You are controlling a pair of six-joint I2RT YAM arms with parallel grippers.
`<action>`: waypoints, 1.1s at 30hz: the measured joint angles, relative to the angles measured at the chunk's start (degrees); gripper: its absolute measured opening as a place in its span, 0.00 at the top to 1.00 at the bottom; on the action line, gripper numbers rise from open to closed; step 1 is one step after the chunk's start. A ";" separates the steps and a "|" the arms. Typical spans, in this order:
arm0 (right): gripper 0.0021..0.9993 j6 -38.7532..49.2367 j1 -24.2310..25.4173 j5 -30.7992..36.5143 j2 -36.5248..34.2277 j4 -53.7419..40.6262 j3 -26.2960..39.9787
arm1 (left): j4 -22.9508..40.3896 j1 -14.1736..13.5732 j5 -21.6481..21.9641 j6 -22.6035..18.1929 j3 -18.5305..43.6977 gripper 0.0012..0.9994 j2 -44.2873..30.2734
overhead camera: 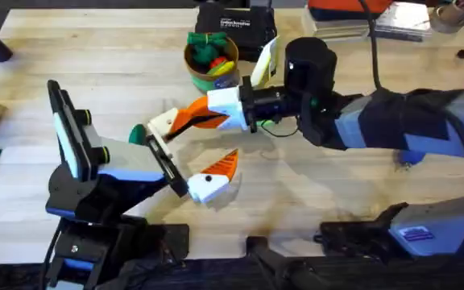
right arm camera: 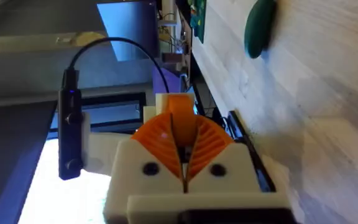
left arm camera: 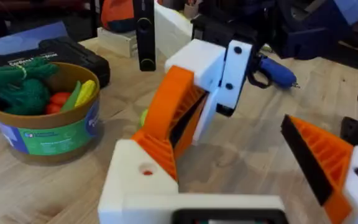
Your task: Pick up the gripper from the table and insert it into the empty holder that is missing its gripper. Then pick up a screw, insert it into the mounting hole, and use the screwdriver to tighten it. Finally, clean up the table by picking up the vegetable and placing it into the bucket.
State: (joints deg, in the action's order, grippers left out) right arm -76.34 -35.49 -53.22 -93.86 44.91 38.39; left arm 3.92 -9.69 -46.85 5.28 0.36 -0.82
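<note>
The right arm reaches in from the right across the middle of the table, wrist level, with the right gripper (overhead camera: 204, 114) pointing at the left arm's wrist. The left arm stretches forward from its base, forearm low. The left gripper (overhead camera: 196, 145) is spread wide with nothing between its sides.

The right gripper's orange pads are pressed together to a thin slit, and they seem to nip the orange end of the gripper (overhead camera: 165, 122); the exact hold is hard to make out. The loose piece's white block (left arm camera: 135, 183) sits at the far side of the left wrist, opposite the fitted orange-tipped finger (overhead camera: 213, 179).

One vegetable (overhead camera: 138, 133) lies on the table just beside that white block. One bucket (overhead camera: 192, 68) stands farther back, toys inside, near one black case (overhead camera: 232, 20). One blue screwdriver (left arm camera: 278, 71) lies beyond the right gripper.
</note>
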 joint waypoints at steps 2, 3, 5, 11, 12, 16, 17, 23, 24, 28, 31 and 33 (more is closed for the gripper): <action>0.99 -0.20 -0.17 0.55 0.00 0.08 0.00 | 0.00 0.00 0.25 0.15 -0.02 0.01 0.00; 0.99 -0.27 -0.24 0.75 0.00 0.08 0.00 | -0.02 0.00 0.37 0.17 -0.02 0.01 0.00; 0.93 -0.45 -0.38 0.90 0.00 0.02 0.00 | -0.04 0.00 0.56 0.16 -0.02 0.01 0.00; 0.81 0.13 -0.85 0.42 -0.02 -0.54 0.00 | -0.09 -0.16 -0.42 -0.21 0.00 0.01 0.02; 0.78 0.56 -1.22 0.16 -0.04 -0.65 0.00 | -0.09 -0.30 -1.37 -0.43 -0.01 0.01 0.02; 0.66 1.77 -1.72 -0.54 -0.42 -0.92 0.00 | -0.04 -0.72 -2.02 -0.94 0.00 0.01 0.09; 0.63 1.85 -1.71 -0.67 -0.53 -0.80 0.00 | -0.04 -0.71 -2.01 -1.05 0.00 0.01 0.09; 0.45 2.43 -0.89 -2.61 -1.40 0.48 -0.04 | -0.09 -0.72 -2.70 -2.35 0.00 0.01 0.15; 0.41 2.50 -0.72 -3.10 -1.51 0.48 -0.10 | -0.08 -0.72 -2.93 -2.57 0.00 0.01 0.15; 0.17 2.76 -0.14 -4.25 -1.79 0.26 -0.47 | -0.66 -0.77 -3.48 -3.55 0.00 0.01 0.23; 0.01 2.99 0.51 -5.48 -2.14 0.08 -0.74 | -1.07 -0.79 -4.06 -4.02 0.11 0.01 0.68; 0.01 3.06 0.80 -6.34 -2.16 0.08 -0.74 | -1.14 -0.81 -4.49 -4.22 0.11 0.01 0.76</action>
State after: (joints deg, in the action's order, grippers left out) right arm -73.28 -34.69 -59.55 -96.02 44.99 37.65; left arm 2.79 -10.51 -51.34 1.06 0.47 -0.05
